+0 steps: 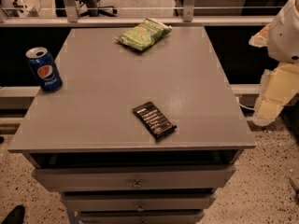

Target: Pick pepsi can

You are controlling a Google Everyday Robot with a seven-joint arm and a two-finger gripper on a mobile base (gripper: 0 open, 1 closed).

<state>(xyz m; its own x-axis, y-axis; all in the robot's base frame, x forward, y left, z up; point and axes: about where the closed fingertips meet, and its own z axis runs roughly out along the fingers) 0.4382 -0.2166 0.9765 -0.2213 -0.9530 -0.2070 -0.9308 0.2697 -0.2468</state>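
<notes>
Three items share a flat grey cabinet worktop (pixel 103 111) above a speckled floor. Nearest the viewer, under the front edge, grey drawers with small metal knobs (pixel 136 185) are stacked one below another. On the surface, the closest item is a flat black rectangular packet with pale lettering (pixel 154 120), lying at an angle a little right of centre. Farther back, at the left edge, a small blue aluminium pepsi can with a red-white-blue round logo and silver top (pixel 44 69) stands upright, logo facing the viewer, well apart from the packet. Farthest back, near the rear edge, a crinkled green snack bag (pixel 143 33) lies flat.

Off the right side of the worktop, level with its middle, hangs the robot's pale yellowish gripper (pixel 273 94) beneath a rounded white arm housing (pixel 285 29). It touches nothing and is well apart from the can. Its jaws are apart. Beyond the worktop runs a metal railing (pixel 140 8).
</notes>
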